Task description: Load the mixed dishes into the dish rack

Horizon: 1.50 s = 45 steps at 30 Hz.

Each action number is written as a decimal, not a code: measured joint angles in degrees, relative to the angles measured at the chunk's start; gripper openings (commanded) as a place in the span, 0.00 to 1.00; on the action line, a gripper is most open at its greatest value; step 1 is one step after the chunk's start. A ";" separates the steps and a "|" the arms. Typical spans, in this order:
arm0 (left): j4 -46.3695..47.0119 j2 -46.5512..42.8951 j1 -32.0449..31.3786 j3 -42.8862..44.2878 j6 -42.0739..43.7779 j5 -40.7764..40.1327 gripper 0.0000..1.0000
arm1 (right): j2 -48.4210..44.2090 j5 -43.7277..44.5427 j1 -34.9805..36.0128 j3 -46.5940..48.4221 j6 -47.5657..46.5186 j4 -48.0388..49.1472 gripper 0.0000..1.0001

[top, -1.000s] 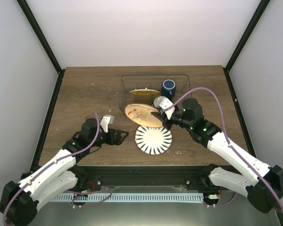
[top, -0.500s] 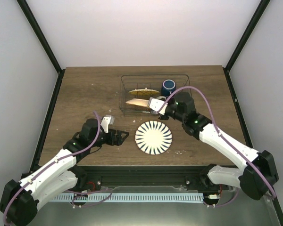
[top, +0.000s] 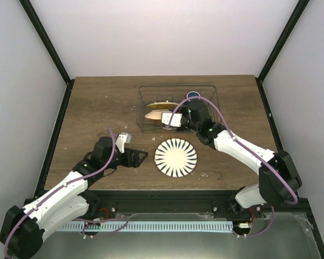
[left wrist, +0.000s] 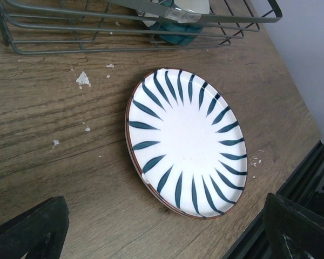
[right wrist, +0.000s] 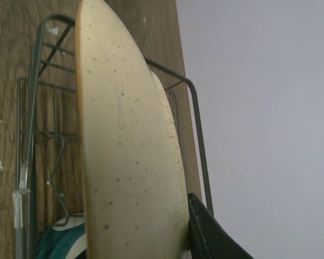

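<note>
The wire dish rack [top: 142, 102] stands at the back middle of the table. My right gripper [top: 164, 118] is shut on the cream plate [top: 153, 115] and holds it on edge inside the rack. In the right wrist view the plate [right wrist: 127, 156] fills the middle, one finger [right wrist: 213, 240] pressed on it, rack wires [right wrist: 197, 124] behind. The yellow-orange plate [top: 163, 103] stands in the rack. The dark blue mug [top: 193, 95] shows partly behind my right arm. A small bowl [left wrist: 175, 16], white inside and teal outside, sits in the rack [left wrist: 124, 29]. My left gripper [top: 141, 156] is open and empty.
A white plate with dark blue stripes [top: 175, 157] lies flat on the table in front of the rack, just right of my left gripper [left wrist: 162, 237]; it also shows in the left wrist view [left wrist: 189, 140]. White flecks mark the wood near the rack.
My right arm has carried the cream plate from above the striped plate back into the rack and turned it on edge. The left arm has not moved.
</note>
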 measured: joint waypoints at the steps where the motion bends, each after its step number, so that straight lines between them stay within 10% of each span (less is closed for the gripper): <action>1: 0.17 0.00 0.00 0.00 0.00 0.04 1.00 | 0.76 0.48 0.00 0.00 -0.70 0.13 0.01; 17: 1.16 1.03 0.00 -0.44 0.02 0.37 1.00 | 7.67 2.12 0.48 0.00 -5.11 5.27 0.01; 45: 1.57 2.14 0.00 -0.44 0.00 1.31 1.00 | 16.92 -1.01 -2.95 20.20 5.49 -16.39 0.01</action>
